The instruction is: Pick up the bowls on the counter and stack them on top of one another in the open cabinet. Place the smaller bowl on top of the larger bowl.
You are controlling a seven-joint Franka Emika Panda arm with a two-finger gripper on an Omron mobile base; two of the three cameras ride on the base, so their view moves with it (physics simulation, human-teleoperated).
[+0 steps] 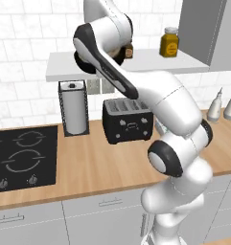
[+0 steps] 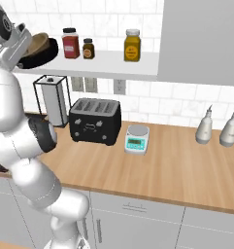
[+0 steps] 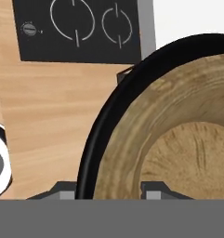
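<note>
Resting inside black bowl (image 2: 45, 54) on shelf (image 2: 113, 65): tan bowl (image 2: 37, 43) | pincer (image 3: 108, 193) astride tan rim, grip unclear | jars (image 2: 71, 43) beside

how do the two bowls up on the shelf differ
The tan wooden bowl is narrower with a matte grained surface; the black bowl is wider and glossy. The tan bowl sits inside the black bowl, whose rim rings it in the hand view. The black bowl rests on the shelf board; the tan one does not. Both are round.

No readable text anywhere (jar labels blurred).
</note>
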